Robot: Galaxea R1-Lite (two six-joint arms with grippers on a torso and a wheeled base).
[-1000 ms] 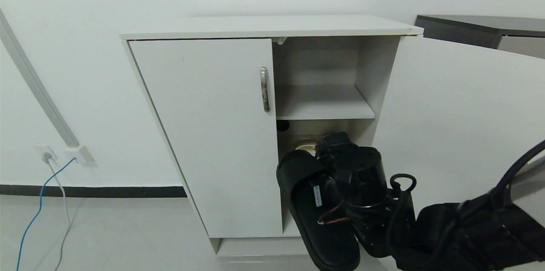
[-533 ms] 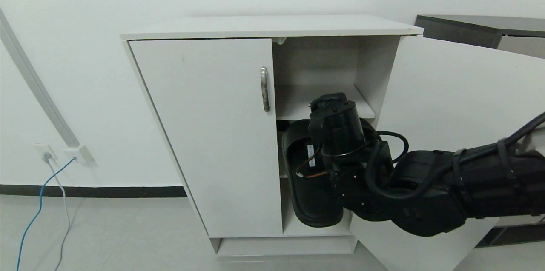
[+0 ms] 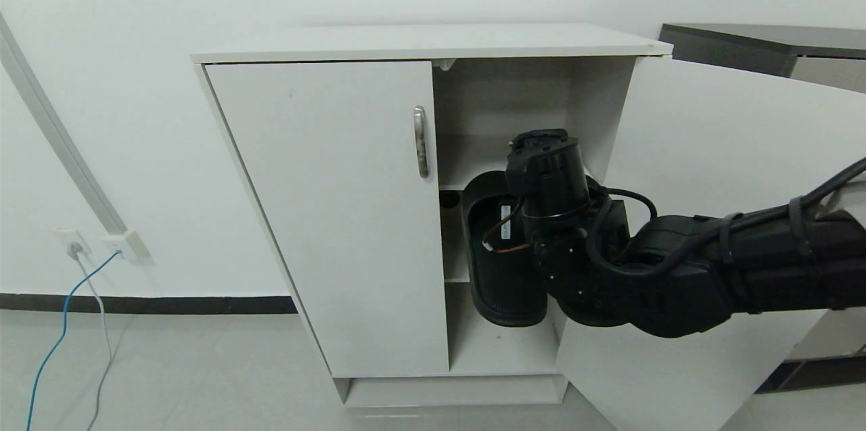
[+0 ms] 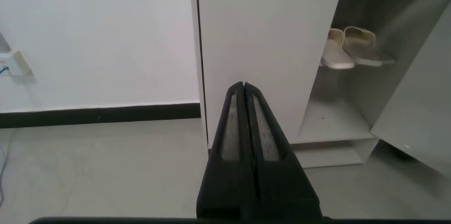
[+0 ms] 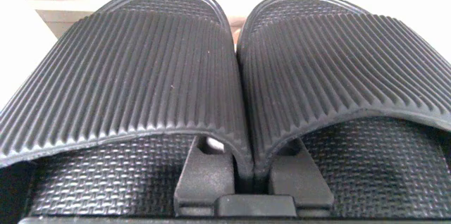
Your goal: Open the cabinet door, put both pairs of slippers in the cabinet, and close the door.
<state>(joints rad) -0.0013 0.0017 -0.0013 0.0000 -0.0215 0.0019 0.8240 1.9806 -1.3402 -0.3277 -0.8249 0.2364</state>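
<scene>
Behind the black slippers lie beige slippers.

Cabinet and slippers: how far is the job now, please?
Done: the right door stands open, and the light pair lies inside the cabinet. In hand: the right gripper holds the black pair at the opening, not yet set down. Left: release them and close the door.

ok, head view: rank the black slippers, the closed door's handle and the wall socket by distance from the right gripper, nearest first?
1. black slippers: clamped in the right gripper, at the cabinet opening.
2. handle: on the closed door, to the gripper's left.
3. wall socket: far left, low on the wall.
</scene>
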